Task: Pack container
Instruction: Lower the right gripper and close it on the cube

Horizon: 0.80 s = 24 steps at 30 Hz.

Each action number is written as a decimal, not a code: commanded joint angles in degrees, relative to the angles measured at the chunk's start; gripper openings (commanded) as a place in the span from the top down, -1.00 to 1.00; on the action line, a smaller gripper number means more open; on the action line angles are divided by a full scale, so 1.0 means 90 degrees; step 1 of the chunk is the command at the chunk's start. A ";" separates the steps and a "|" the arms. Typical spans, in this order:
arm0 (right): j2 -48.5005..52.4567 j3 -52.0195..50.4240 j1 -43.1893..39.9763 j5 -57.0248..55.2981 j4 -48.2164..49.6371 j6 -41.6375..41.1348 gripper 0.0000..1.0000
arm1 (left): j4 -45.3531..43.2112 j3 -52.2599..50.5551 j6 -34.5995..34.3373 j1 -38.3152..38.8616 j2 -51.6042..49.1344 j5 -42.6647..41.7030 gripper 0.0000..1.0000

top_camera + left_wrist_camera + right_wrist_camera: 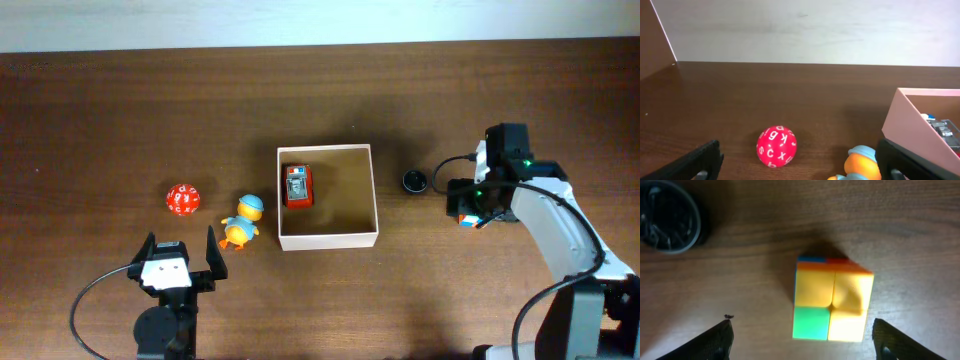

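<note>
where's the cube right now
The cube sits on the right side of the table in the overhead view, under the open right gripper, with the black cap just to its left.

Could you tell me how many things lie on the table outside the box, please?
4: a red ball far left, a duck beside the box, a black disc right of it, a cube under the right tool.

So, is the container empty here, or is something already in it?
Not empty. One red toy lies inside the container, by its left wall; the rest of its tan floor is bare.
</note>
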State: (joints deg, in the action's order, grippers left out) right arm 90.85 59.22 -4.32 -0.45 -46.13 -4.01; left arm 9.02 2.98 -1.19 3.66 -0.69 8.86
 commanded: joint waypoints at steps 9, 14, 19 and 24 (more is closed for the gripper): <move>0.0843 -0.0039 -0.0036 -0.0245 0.0464 0.0039 -0.66 | -0.0015 -0.0029 -0.0058 -0.0039 0.0036 0.0046 -0.99; 0.0947 -0.0039 -0.0036 -0.0245 0.0493 0.0015 -0.57 | -0.0015 -0.0029 -0.0058 -0.0039 0.0036 0.0046 -0.99; 0.0950 -0.0039 -0.0036 -0.0248 0.0520 0.0017 -0.32 | -0.0015 -0.0029 -0.0058 -0.0039 0.0036 0.0046 -0.99; 0.0947 -0.0039 -0.0036 -0.0243 0.0515 0.0015 -0.16 | -0.0015 -0.0029 -0.0058 -0.0039 0.0036 0.0046 -0.99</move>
State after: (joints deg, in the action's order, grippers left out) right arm 98.87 59.07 -4.32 -2.09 -41.69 -3.99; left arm 9.02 2.98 -1.19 3.66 -0.69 8.86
